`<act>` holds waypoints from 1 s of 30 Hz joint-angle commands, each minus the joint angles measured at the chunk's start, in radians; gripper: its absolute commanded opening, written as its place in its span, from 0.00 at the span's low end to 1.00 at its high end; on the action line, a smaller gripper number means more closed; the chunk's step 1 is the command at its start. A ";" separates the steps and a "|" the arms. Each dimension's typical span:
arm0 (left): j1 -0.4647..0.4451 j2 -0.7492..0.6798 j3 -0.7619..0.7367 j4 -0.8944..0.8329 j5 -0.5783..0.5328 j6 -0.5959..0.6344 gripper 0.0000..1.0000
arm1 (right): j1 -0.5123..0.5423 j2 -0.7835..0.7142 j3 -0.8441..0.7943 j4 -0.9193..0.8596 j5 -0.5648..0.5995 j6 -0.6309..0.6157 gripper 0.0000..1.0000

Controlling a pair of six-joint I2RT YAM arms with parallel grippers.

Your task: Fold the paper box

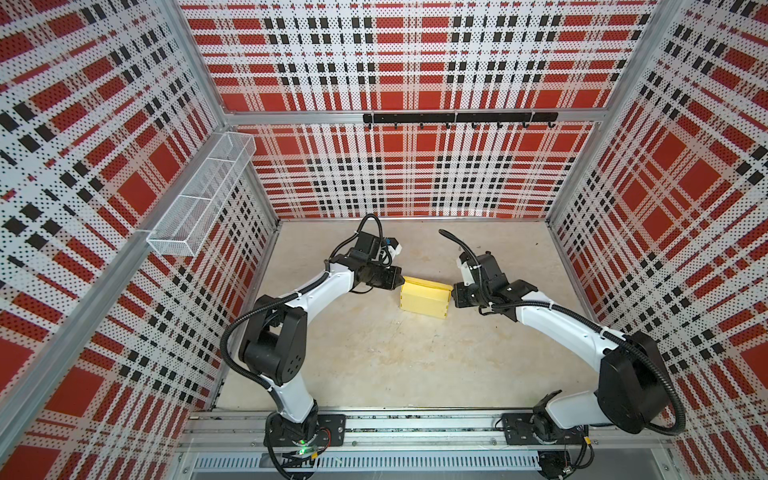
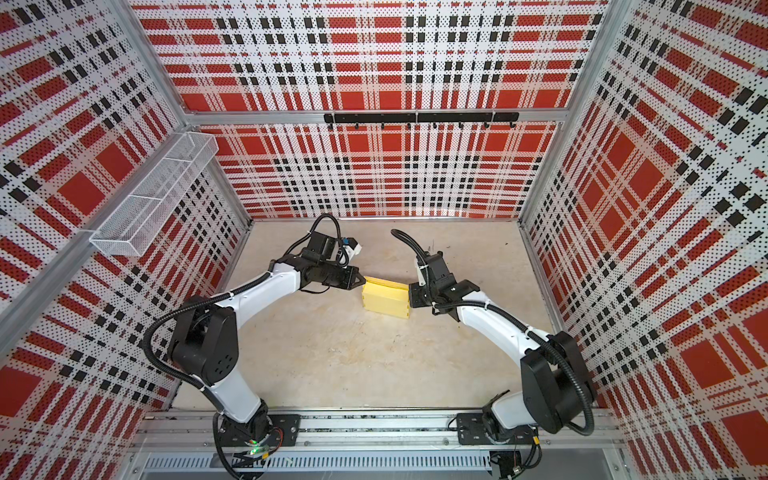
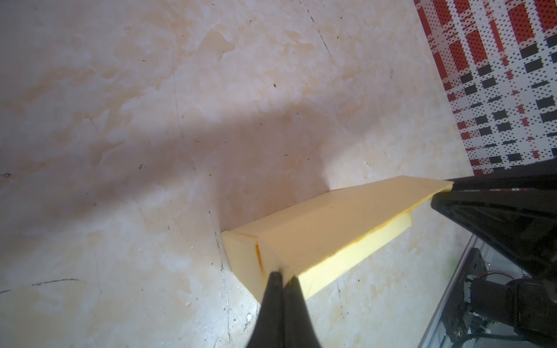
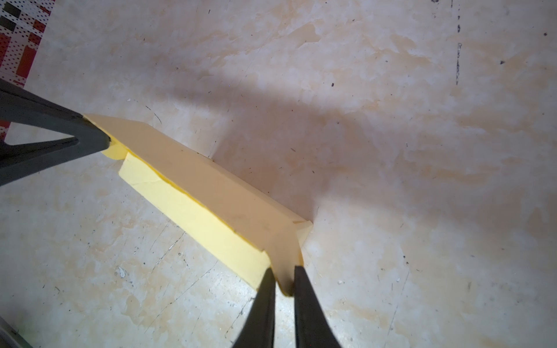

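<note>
The pale yellow paper box [image 1: 424, 299] [image 2: 386, 301] lies mid-table as a shallow rectangular box, with its long lid flap [image 3: 331, 223] [image 4: 211, 195] raised above the body. My left gripper [image 1: 402, 281] [image 3: 283, 275] is shut on the left end of that flap, fingers pressed together on the card. My right gripper [image 1: 454, 291] [image 4: 284, 277] is at the right end. Its fingers stand only a narrow gap apart, and the flap's rounded end tab fills that gap. Each wrist view shows the other gripper at the flap's far end.
A white wire basket [image 1: 199, 195] hangs on the left wall and a black hook rail [image 1: 457, 118] runs along the back wall. Plaid walls close in three sides of the table [image 1: 415, 365]. The arm bases sit on a metal rail [image 1: 415, 428] at the front.
</note>
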State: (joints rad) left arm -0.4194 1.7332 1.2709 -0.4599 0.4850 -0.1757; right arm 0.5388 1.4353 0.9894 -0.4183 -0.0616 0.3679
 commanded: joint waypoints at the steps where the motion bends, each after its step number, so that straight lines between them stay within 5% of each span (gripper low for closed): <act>1: -0.009 -0.023 -0.023 -0.012 -0.010 -0.010 0.00 | 0.011 -0.003 0.033 0.038 -0.024 0.032 0.14; 30: -0.023 -0.012 -0.036 0.003 -0.016 -0.017 0.00 | 0.034 -0.013 0.000 0.122 -0.035 0.297 0.04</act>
State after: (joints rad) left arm -0.4232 1.7248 1.2572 -0.4446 0.4610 -0.1802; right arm 0.5549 1.4349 0.9890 -0.3664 -0.0795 0.6411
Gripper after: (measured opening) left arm 0.044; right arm 0.047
